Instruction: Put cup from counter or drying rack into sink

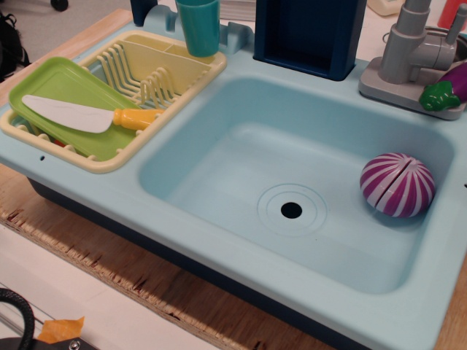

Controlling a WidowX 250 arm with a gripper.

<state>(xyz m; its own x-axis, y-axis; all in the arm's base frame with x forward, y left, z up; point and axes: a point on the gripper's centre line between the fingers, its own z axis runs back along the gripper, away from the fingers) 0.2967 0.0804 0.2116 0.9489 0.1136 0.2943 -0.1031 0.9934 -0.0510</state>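
The teal cup (197, 28) stands upright at the far right corner of the pale yellow drying rack (164, 76), in or at its side compartment; its top is cut off by the frame edge. The rack sits on the light blue counter (87, 193) left of the sink (241, 157). The sink's basin has a round drain hole (291, 211). No gripper shows in this view.
A lime green tray (66, 91) lies in the rack with a toy knife (87, 115) on it. A purple-and-white striped toy vegetable (398, 185) lies in the sink at the right. A dark blue box (306, 33), a grey faucet (412, 47) and a toy eggplant (446, 89) stand behind.
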